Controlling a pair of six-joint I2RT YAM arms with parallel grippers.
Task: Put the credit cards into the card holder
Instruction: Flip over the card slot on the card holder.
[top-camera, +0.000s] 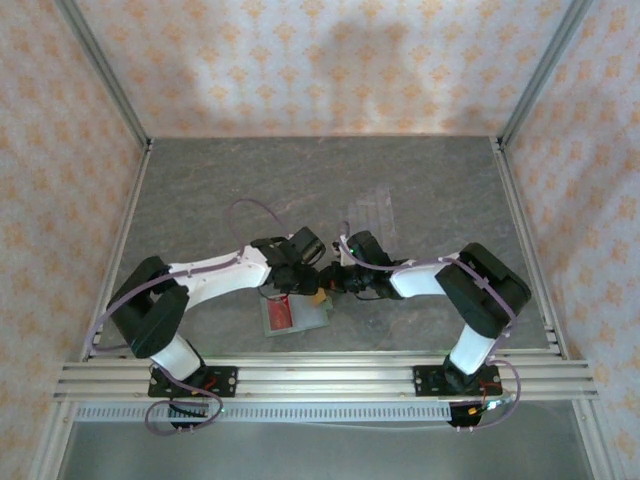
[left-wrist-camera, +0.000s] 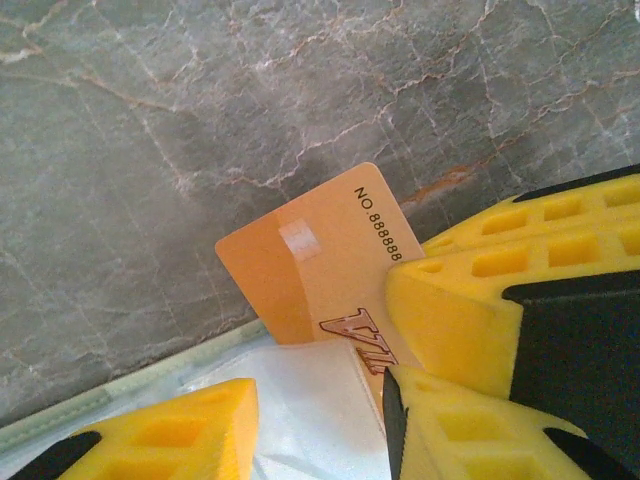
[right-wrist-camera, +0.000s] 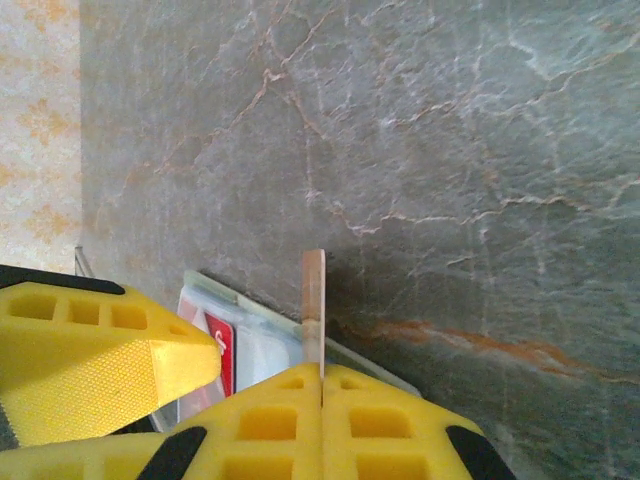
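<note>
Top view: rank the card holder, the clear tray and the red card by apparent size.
1. card holder and clear tray: these look about alike, and the holder is partly covered, so I leave them unranked.
2. red card: clearly smallest, lying on the open holder.

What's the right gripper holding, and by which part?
The gold-orange card: the right gripper is shut on one edge of it, the rest sticking out past the fingertips.

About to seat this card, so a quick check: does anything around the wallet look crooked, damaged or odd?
Nothing stands out. The orange card leans over toward flat, face up, pinched in the right gripper, its lower edge at the pale pocket of the wallet. A red card sits in the wallet.
</note>
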